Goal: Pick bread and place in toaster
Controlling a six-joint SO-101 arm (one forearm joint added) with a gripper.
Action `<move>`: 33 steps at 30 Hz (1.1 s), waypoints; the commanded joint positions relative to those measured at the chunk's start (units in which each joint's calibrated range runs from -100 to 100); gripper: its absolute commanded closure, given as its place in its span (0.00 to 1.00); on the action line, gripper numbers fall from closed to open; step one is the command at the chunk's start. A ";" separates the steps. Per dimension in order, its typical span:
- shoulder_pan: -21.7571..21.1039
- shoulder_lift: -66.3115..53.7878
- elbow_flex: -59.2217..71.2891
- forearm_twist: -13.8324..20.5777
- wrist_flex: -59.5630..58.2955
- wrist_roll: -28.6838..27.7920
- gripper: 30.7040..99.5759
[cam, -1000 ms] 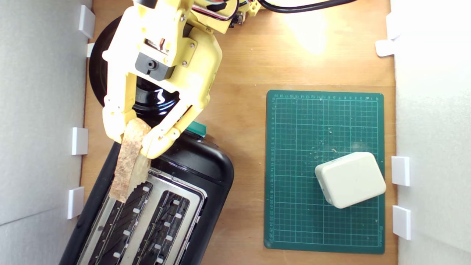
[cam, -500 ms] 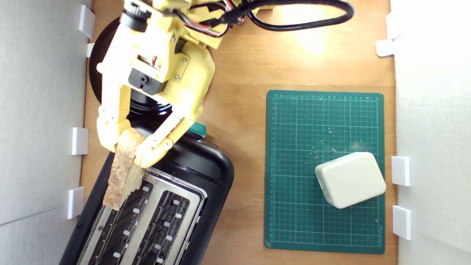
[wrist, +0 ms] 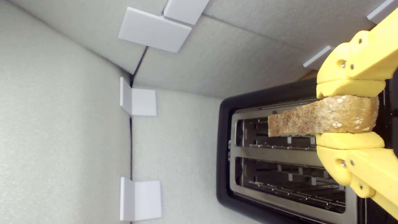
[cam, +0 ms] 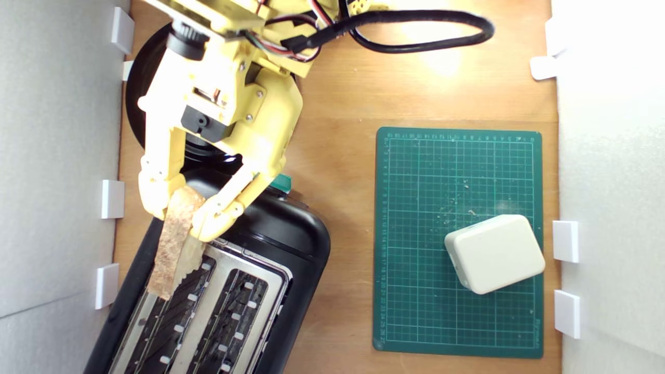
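Yellow gripper (cam: 176, 213) clamped on the bread (cam: 174, 244), both jaws pressed flat against the pale cut faces of the slice, one on each side, crust edge showing between them. Held edge-on, long axis running out beyond the jaw tips, far end of the slice reaching well past them and hanging over the toaster (cam: 291, 244). In the wrist view, same pinch seen close: gripper (wrist: 348, 113) squeezing the thick end of the bread (wrist: 311, 119), thin end projecting forward from the tips and lying above the slot (wrist: 258, 133) nearer one jaw, roughly parallel to its length; second slot (wrist: 279, 177) alongside the other jaw, uncovered. Whether the slice touches the silver top plate (wrist: 279, 154) or sits just clear of it: cannot tell. Green lever knob (cam: 282, 182) just beside the jaw on the exterior view's right, partly hidden behind it. Glossy black plate (cam: 136, 98) behind the jaws, under the wrist, mostly covered by the arm. Well away from the jaws, toward the exterior view's right: green cutting mat (cam: 415, 234) on the wooden table (cam: 343, 93), scattered with crumbs, cream-white block (cam: 493, 253) resting near its far corner. Black cable (cam: 426, 44) looping off the arm behind the wrist.
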 commanded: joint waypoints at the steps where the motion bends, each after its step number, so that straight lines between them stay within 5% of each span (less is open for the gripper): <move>1: 0.73 0.12 -3.49 -0.21 -2.32 -0.17 0.59; 24: 3.71 14.68 -3.49 -0.30 -7.53 -0.22 0.59; 33: 3.87 15.84 -3.40 -3.20 -9.41 -0.06 0.58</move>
